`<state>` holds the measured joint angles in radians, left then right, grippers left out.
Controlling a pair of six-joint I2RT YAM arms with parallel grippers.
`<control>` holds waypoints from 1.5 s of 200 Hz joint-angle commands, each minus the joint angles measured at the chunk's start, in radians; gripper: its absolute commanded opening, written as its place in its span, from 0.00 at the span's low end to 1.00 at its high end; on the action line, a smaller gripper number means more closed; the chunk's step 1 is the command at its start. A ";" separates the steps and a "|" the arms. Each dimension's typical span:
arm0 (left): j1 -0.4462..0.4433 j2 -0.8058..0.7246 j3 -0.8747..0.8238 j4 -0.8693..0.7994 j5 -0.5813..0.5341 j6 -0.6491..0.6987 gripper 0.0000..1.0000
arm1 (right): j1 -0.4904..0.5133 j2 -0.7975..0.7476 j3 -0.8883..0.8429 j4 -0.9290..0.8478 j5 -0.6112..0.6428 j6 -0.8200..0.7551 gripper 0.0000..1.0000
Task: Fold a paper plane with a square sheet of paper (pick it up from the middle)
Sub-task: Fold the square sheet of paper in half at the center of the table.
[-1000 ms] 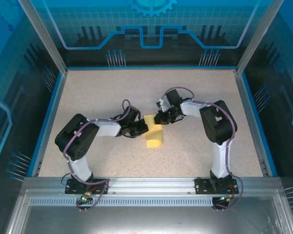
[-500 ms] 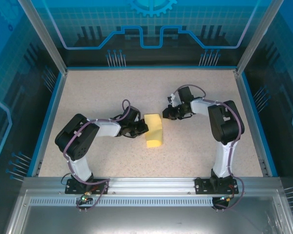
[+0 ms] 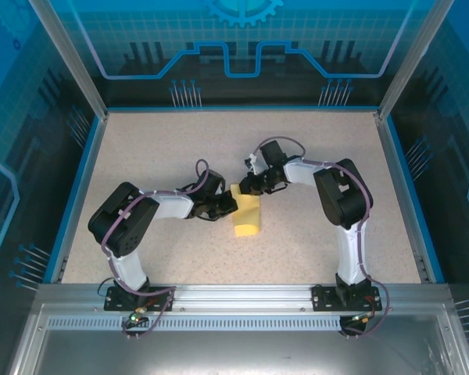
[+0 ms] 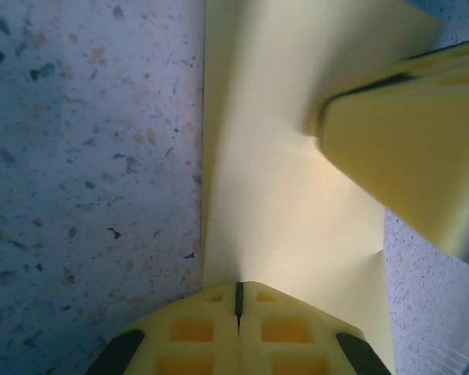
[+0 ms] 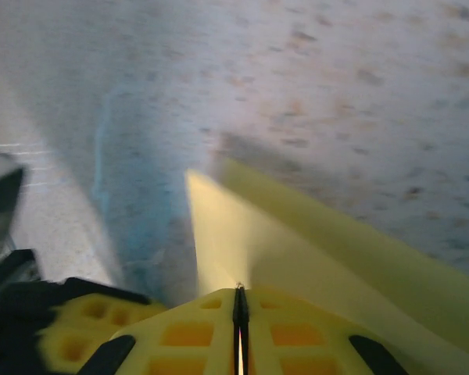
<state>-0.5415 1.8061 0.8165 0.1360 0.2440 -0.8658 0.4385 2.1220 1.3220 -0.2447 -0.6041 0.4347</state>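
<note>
Left gripper, jaws clenched together, sets its tips on the 9 o'clock edge of the folded yellow sheet of paper. Right gripper, slightly open, meets the sheet's 12 o'clock edge. The sheet lies near the centre of the table.

matt smooth square sheet of paper; speckled matt table

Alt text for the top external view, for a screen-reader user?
A folded yellow sheet of paper lies in the middle of a speckled table, seen from above, inside blue enclosure walls. The left gripper meets its left edge and the right gripper its far edge, the left shut, the right slightly open.
</note>
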 commanded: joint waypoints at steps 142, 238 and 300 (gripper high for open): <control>-0.004 0.102 -0.080 -0.270 -0.124 0.002 0.00 | -0.092 -0.248 -0.165 -0.008 0.083 -0.003 0.13; -0.004 0.106 -0.077 -0.273 -0.139 0.004 0.00 | 0.046 -0.253 -0.324 -0.046 0.007 0.001 0.13; -0.004 0.105 -0.080 -0.271 -0.145 0.002 0.00 | 0.044 -0.284 -0.375 -0.066 0.007 -0.006 0.13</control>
<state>-0.5415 1.8057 0.8101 0.1364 0.2409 -0.8658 0.4835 1.8584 0.9714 -0.2867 -0.5652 0.4294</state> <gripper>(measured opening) 0.045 0.128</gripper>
